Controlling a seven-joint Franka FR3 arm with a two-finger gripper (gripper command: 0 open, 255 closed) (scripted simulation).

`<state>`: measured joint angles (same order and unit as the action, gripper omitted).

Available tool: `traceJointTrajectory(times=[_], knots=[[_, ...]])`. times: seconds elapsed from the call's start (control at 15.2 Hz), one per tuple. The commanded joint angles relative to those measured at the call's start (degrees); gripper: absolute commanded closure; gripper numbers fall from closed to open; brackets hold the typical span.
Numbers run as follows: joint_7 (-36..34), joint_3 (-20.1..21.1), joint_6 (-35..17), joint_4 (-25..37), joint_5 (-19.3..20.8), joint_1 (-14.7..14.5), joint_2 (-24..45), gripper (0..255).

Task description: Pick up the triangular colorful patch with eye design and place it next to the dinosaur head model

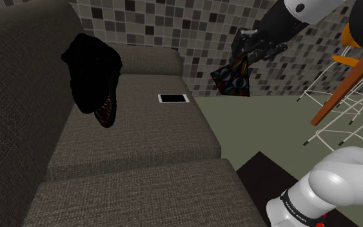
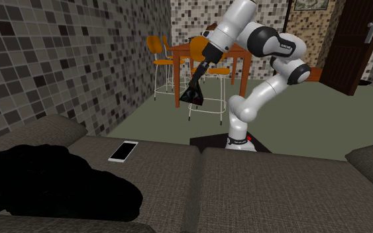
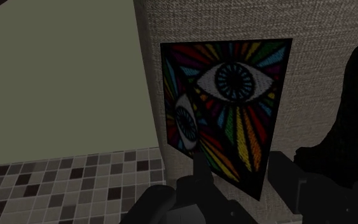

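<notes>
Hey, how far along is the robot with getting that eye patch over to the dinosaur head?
Pickup looks done: the gripper holds the colorful eye patch in the air, past the edge of the sofa. In hand: the carry. Left: bring it over the cushions and set it beside the black dinosaur head, which lies on the sofa beyond the phone.

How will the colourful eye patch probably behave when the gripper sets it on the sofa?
The patch looks like a small pyramid, so probably light. It hangs from the gripper with straight edges, which suggests it is stiff. Two eye panels meet at an angle in the wrist view, so it may not lie flat on the sofa.
</notes>
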<state>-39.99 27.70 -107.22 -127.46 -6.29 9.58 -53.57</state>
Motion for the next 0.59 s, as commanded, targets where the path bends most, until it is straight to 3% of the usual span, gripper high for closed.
traceJointTrajectory(times=[0.0,0.53], knots=[[0.1,-0.2,1.3,2.0,0.3,0.3,0.7,255],[0.8,-0.8,6.2,10.2,1.3,1.8,3.9,255]])
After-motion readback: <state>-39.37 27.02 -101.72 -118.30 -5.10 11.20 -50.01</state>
